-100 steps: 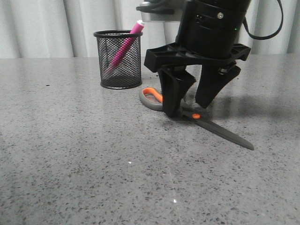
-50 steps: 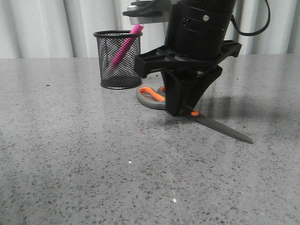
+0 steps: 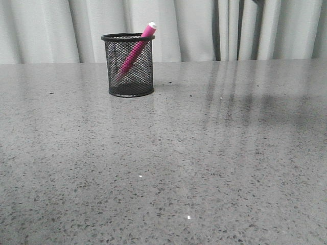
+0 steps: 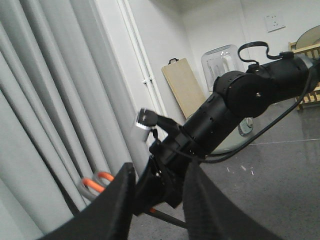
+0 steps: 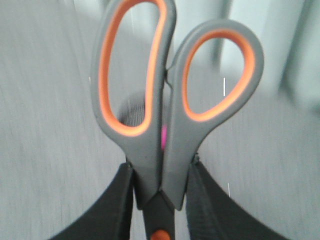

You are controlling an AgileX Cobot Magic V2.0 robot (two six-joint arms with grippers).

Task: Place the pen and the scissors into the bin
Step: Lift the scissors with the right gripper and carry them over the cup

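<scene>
The black mesh bin [image 3: 127, 69] stands at the back left of the table, with the magenta pen [image 3: 135, 48] leaning inside it, white end up. Of the arms and the scissors, only a dark, blurred tip shows at the top edge of the front view. In the right wrist view my right gripper [image 5: 161, 172] is shut on the scissors [image 5: 150, 145] just below their orange-lined handle loops, above the table. The left wrist view shows my left gripper [image 4: 160, 172] open and empty. Beyond it is the right arm [image 4: 240, 95] holding the scissors [image 4: 95, 182] in the air.
The grey speckled table [image 3: 204, 153] runs back to pale curtains [image 3: 51, 30]. In the left wrist view, a wooden board [image 4: 185, 90] and a clear-domed appliance [image 4: 225, 62] stand by the far wall.
My right gripper shut on the scissors lying on the table and lifted them up, almost out of the front view. The bin and pen have not moved.
</scene>
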